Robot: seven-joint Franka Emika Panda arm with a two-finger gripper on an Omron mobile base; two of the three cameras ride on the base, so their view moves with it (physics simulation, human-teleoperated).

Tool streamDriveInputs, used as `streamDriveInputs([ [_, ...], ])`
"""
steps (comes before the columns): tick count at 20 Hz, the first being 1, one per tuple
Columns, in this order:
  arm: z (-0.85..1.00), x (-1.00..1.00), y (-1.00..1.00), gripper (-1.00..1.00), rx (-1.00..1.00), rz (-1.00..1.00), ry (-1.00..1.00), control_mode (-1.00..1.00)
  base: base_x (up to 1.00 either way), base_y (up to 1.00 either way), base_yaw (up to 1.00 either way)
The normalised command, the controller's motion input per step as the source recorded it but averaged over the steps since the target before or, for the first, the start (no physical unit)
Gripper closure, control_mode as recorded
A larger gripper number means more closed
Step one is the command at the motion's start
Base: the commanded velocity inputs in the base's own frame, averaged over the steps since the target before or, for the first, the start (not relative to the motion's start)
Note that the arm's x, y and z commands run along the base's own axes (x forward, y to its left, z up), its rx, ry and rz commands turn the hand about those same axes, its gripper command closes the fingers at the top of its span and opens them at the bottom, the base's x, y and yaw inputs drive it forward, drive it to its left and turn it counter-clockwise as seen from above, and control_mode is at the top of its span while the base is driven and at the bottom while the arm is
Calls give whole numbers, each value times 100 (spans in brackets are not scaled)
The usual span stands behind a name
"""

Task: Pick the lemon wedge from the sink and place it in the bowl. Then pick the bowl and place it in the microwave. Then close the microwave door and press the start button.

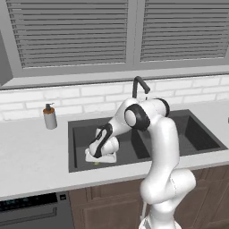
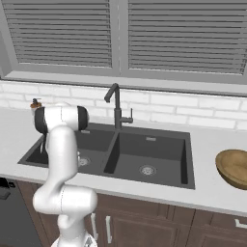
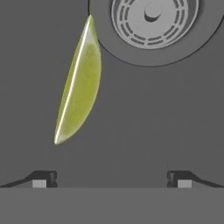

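The lemon wedge (image 3: 78, 83) is a yellow-green crescent lying on the dark floor of the sink's left basin, next to the round steel drain (image 3: 153, 22). My gripper (image 3: 111, 178) hangs open just above the floor with nothing between its fingertips, and the wedge lies ahead of the left tip. From the left base view the hand (image 1: 102, 150) is deep in the sink (image 1: 78, 143), with a speck of the wedge (image 1: 96, 163) showing under it. The wooden bowl (image 2: 235, 166) stands on the counter to the right of the sink (image 2: 159, 159). The microwave and its door are out of view.
A dark curved faucet (image 1: 139, 85) rises behind the divider between the two basins. A soap dispenser (image 1: 50, 117) stands on the counter left of the sink. A dark appliance front (image 1: 31, 205) sits below the counter at the left. Blinds cover the window behind.
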Motion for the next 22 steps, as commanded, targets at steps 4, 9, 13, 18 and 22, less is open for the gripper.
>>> streamDriveInputs([
  [4,-32,40,1,-100,0,0,0,-100,0,0,0],
  [9,-54,53,30,100,0,0,0,-100,0,0,0],
  [13,-47,48,18,100,0,0,0,-100,0,0,0],
  [18,6,15,-16,100,3,-1,1,-100,0,0,0],
  [22,35,-1,-25,100,6,0,0,-100,0,0,0],
])
